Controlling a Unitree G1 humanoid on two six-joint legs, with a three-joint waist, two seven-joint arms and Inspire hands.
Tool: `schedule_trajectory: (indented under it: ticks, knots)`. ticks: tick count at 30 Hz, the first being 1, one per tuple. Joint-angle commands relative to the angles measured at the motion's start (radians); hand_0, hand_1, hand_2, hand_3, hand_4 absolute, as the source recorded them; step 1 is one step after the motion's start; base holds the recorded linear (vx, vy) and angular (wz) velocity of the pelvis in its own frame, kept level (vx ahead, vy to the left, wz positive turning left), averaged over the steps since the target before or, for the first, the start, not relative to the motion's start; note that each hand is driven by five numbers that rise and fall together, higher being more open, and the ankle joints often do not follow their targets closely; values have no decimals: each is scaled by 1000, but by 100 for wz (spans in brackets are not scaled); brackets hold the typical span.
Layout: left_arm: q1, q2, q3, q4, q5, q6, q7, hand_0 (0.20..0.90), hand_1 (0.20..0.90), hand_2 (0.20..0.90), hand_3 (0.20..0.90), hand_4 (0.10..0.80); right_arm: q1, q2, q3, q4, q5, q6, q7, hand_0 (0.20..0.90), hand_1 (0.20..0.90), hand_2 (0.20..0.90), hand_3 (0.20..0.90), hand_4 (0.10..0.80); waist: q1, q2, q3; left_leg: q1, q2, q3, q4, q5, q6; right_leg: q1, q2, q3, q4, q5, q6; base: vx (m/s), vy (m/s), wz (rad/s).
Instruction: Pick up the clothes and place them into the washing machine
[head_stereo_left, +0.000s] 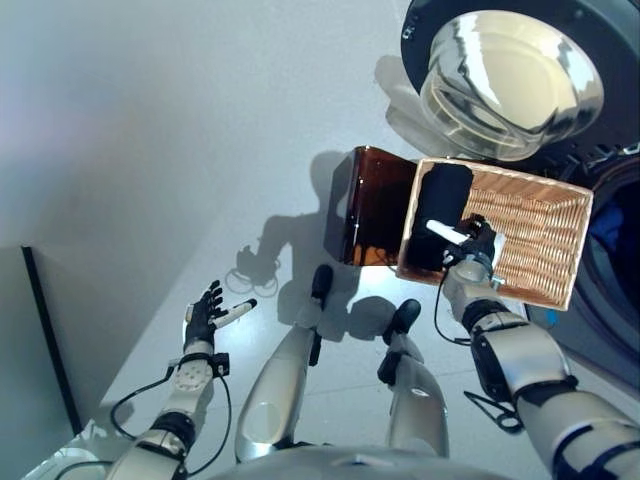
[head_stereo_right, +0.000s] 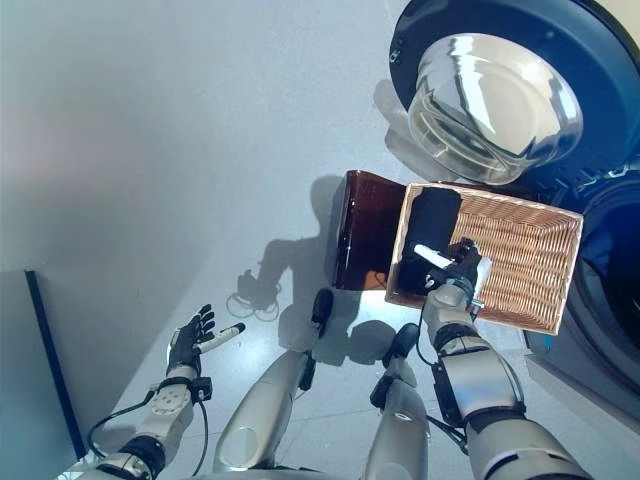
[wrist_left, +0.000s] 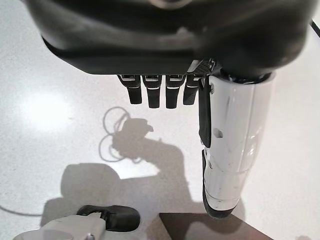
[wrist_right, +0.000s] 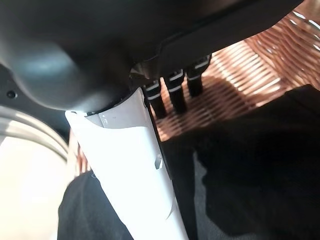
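Hovering with straight fingers, right hand (head_stereo_left: 478, 243) above black cloth (head_stereo_left: 440, 212) at basket's (head_stereo_left: 545, 290) left edge; left hand (head_stereo_left: 205, 318) open over bare floor (head_stereo_left: 150, 150); washer drum (head_stereo_left: 608, 260) cut off.

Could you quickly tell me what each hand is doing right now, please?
Left hand: open, empty, hanging over the floor.
Right hand: open, holding nothing, over the wicker basket beside the black garment.

- Wicker basket (head_stereo_left: 540, 240): woven cane, ribbed and rough, warm tan.
- Black garment (head_stereo_left: 440, 215) in it: soft matt cloth.
- Washing machine door (head_stereo_left: 510, 80): glossy clear bowl in a dark plastic ring.
- Brown box (head_stereo_left: 375, 205): glossy, translucent plastic.
- Floor (head_stereo_left: 150, 150): smooth, pale grey, faintly shiny.
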Motion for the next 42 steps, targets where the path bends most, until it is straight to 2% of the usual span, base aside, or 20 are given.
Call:
schedule_trajectory:
  ticks: [1, 16, 28, 33, 35, 39, 42]
  knots:
    - [13, 41, -30, -5, -15, -32, 44, 900, 900, 900, 900, 800, -57, -68, 7, -12, 2, -50, 1, 200, 200, 200, 200, 300, 42, -7, -21, -38, -48, 37, 81, -61, -53, 51, -40, 35, -15, 5, 19, 0, 0, 0]
    - [26, 34, -33, 26, -13, -35, 54, 900, 900, 900, 900, 800, -34, -37, 10, -36, -24, -58, -8, 200, 200, 200, 200, 300, 27, 0, -25, -21, -56, 38, 80, -64, -50, 57, -41, 45, -11, 7, 18, 0, 0, 0]
    - [26, 14, -25, 70, -15, -42, 47, 900, 900, 900, 900, 800, 119, 3, -64, -173, 49, -104, 13, 200, 200, 200, 200, 300, -27, -16, -46, 58, -41, 70, 67, -71, -50, 106, -37, 86, -30, 19, 22, -7, 3, -3]
    - [30, 1, -10, 107, -40, -49, 38, 900, 900, 900, 900, 800, 239, 58, -120, -348, 123, -159, 42, 200, 200, 200, 200, 300, -81, -30, -82, 136, -19, 112, 29, -71, -49, 144, -32, 136, -82, 50, 30, -8, 34, -25]
    - [30, -2, 2, 125, -55, -51, 31, 900, 900, 900, 900, 800, 315, 100, -147, -446, 201, -193, 100, 200, 200, 200, 200, 300, -103, -42, -100, 170, -8, 134, 14, -72, -50, 162, -28, 156, -102, 61, 34, 25, -14, -51]
    - [51, -14, 16, 151, -69, -44, 11, 900, 900, 900, 900, 800, 401, 134, -200, -475, 304, -227, 176, 200, 200, 200, 200, 300, -124, -52, -145, 229, 2, 153, -23, -66, -53, 206, -26, 173, -152, 81, 43, 53, -41, -44]
    - [84, -26, 38, 173, -86, -42, -16, 900, 900, 900, 900, 800, 491, 167, -244, -499, 359, -248, 220, 200, 200, 200, 200, 300, -143, -55, -218, 304, 14, 169, -70, -61, -60, 253, -28, 191, -209, 101, 55, 92, -57, -24]
